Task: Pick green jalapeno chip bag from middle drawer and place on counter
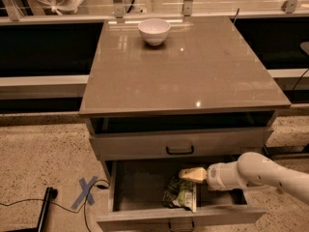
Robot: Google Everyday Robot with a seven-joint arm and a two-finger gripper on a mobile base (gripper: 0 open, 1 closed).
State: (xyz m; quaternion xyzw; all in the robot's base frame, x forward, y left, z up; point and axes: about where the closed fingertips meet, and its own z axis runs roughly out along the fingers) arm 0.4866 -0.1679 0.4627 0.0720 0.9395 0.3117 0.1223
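Observation:
The green jalapeno chip bag [180, 195] lies crinkled on the floor of the open middle drawer [135, 190], right of its centre. My gripper [189, 174] comes in from the right on a white arm and hovers just above the bag's upper end, inside the drawer opening. The counter [193, 71] is the glossy grey-brown slab on top of the cabinet above the drawer.
A white bowl [154, 31] stands at the counter's far edge. The upper drawer front [180, 143] with a black bar handle is shut just above my gripper. A blue tape cross [85, 192] and a black cable lie on the speckled floor at the left.

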